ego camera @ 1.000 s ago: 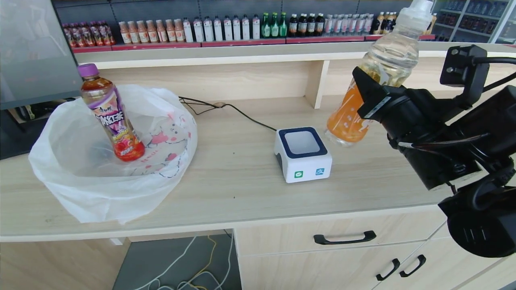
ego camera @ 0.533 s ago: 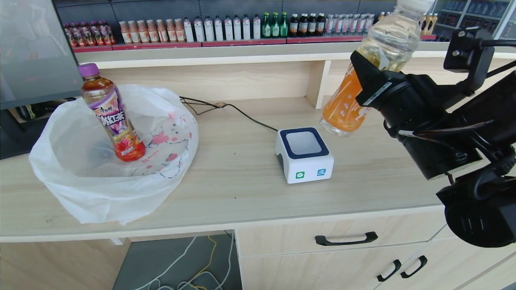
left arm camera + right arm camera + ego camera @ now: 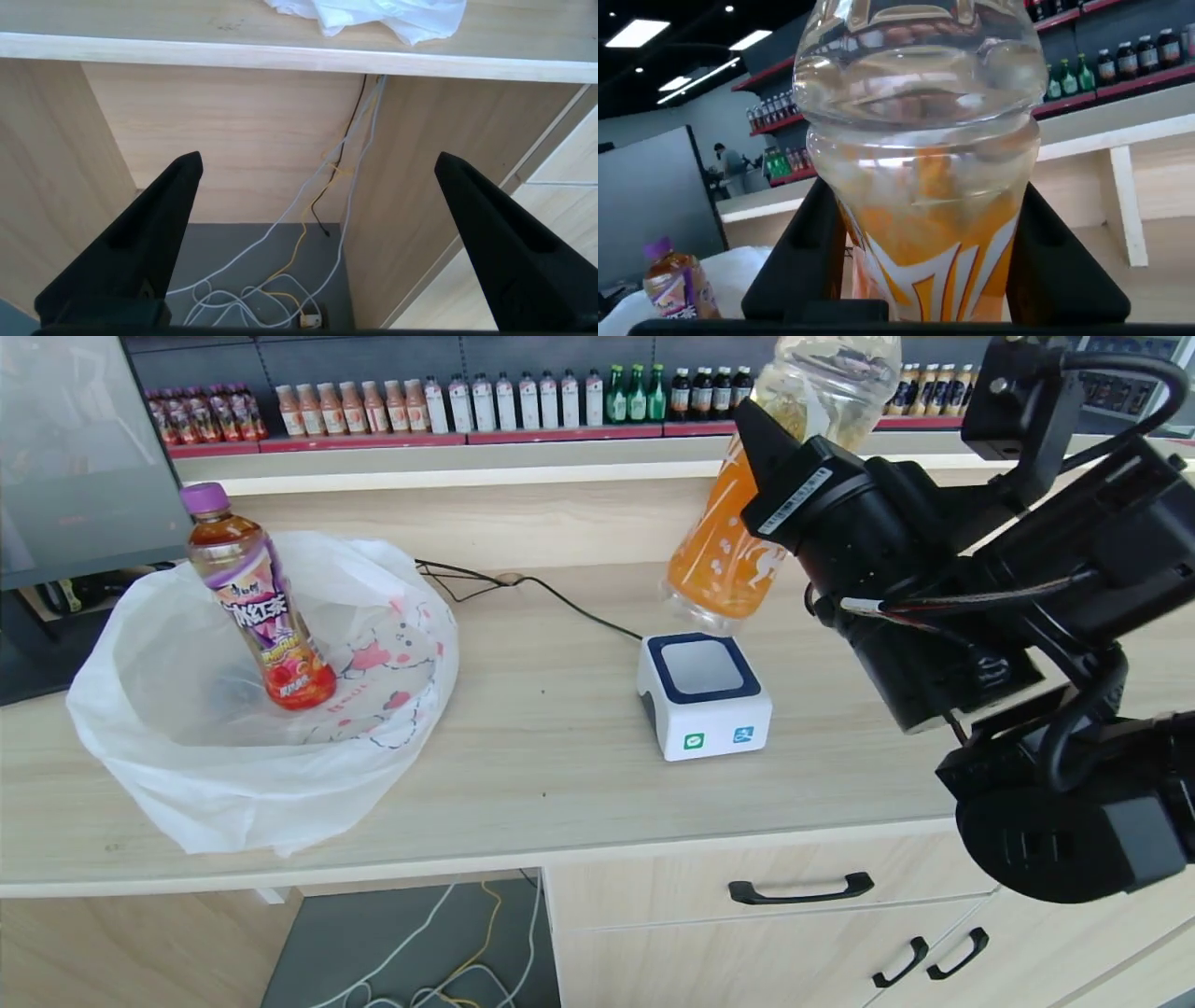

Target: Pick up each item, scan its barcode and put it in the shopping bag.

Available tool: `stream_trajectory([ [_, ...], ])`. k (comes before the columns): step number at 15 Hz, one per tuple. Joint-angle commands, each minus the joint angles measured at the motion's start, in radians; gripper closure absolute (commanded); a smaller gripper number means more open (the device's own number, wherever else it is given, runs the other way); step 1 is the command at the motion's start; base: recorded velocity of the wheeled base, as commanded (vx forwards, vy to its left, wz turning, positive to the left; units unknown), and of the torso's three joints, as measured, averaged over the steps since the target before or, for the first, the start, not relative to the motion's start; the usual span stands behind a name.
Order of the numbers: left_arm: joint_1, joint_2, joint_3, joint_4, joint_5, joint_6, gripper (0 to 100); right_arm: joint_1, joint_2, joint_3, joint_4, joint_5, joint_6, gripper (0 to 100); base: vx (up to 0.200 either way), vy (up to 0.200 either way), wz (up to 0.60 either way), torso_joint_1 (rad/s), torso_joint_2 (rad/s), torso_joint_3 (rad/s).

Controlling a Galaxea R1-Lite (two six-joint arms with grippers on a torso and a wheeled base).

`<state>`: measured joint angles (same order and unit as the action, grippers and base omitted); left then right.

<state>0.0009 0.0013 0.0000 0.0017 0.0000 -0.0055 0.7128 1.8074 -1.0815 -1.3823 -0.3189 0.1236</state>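
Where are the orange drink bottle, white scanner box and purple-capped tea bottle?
orange drink bottle [image 3: 724,555], head view, orange label.
white scanner box [image 3: 714,733], head view, front face.
purple-capped tea bottle [image 3: 261,616], head view, label.

The counter [image 3: 560,784] is pale wood grain, matt and smooth. The shopping bag [image 3: 187,793] is thin translucent white plastic, crinkled and faintly shiny. The orange drink bottle [image 3: 724,560] and the tea bottle [image 3: 257,607] are clear glossy plastic. The scanner [image 3: 714,733] is smooth white plastic with a glossy top window. The drawer handle [image 3: 798,891] is matt black.
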Motion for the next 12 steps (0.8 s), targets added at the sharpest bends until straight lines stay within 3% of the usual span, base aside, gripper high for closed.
stream_trajectory([
  [1, 0.001, 0.000, 0.000, 0.000, 0.000, -0.001, 0, 0.036, 0.039, -0.110, 0.065, -0.077, 0.070, 100, 0.000, 0.000, 0.00, 0.000, 0.00, 0.000],
  [3, 0.001, 0.000, 0.000, 0.000, 0.002, -0.001, 0, 0.045, 0.016, -0.120, 0.144, -0.106, 0.152, 100, 0.000, 0.000, 0.00, 0.000, 0.00, 0.000],
  [8, 0.001, 0.000, 0.000, 0.000, 0.000, -0.001, 0, 0.043, 0.024, -0.104, 0.152, -0.180, 0.346, 100, 0.000, 0.000, 0.00, 0.000, 0.00, 0.000],
  [12, 0.001, 0.000, 0.000, 0.000, 0.002, -0.001, 0, 0.045, 0.015, 0.023, 0.147, -0.203, 0.501, 100, 0.000, 0.000, 0.00, 0.000, 0.00, 0.000],
])
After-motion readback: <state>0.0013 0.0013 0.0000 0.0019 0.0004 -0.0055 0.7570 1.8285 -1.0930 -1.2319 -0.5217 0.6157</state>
